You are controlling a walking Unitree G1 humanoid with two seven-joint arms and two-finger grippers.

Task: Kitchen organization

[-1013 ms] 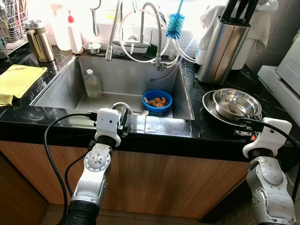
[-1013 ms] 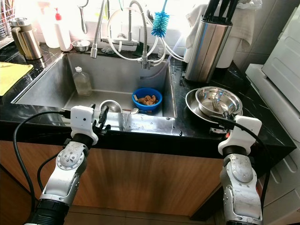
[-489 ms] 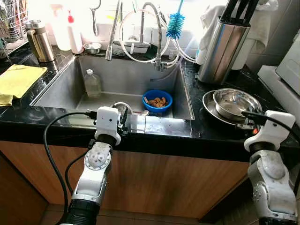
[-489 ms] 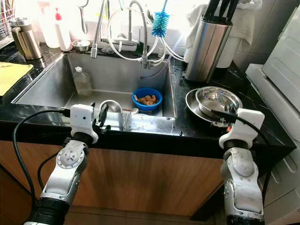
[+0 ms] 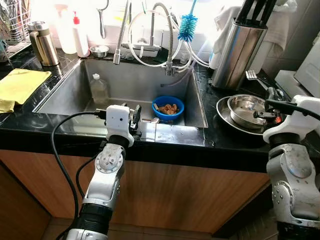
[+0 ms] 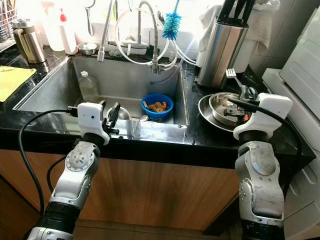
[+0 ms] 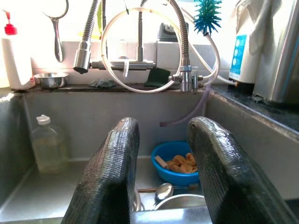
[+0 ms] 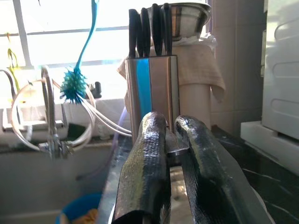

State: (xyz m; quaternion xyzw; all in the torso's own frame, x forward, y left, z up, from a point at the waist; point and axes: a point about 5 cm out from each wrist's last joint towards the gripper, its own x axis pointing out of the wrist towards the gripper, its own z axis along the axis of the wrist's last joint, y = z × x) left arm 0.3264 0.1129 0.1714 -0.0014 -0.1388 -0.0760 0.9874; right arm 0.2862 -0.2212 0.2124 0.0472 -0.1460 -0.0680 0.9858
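- Your right hand (image 8: 169,154) is clamped on a fork (image 5: 251,75), lifted above the steel bowl (image 5: 247,108).
- Your left hand (image 7: 161,158) hovers at the sink (image 5: 145,85) edge, fingers apart.

You're in a home kitchen. Ahead of the left gripper (image 5: 134,116) a steel sink (image 5: 131,80) is sunk into a black stone counter (image 5: 220,140), with a pull-down spring tap (image 5: 120,35) and a blue bottle brush (image 5: 187,25) hanging beyond it. A blue bowl (image 5: 168,107) of scraps and a plastic bottle (image 5: 99,89) sit in the basin. Just beyond the right gripper (image 5: 267,95) stand a steel knife block (image 5: 239,47) and stacked steel bowls (image 5: 247,111). Far to the left gripper's left lie a yellow cloth (image 5: 19,86) and a steel jug (image 5: 42,44).
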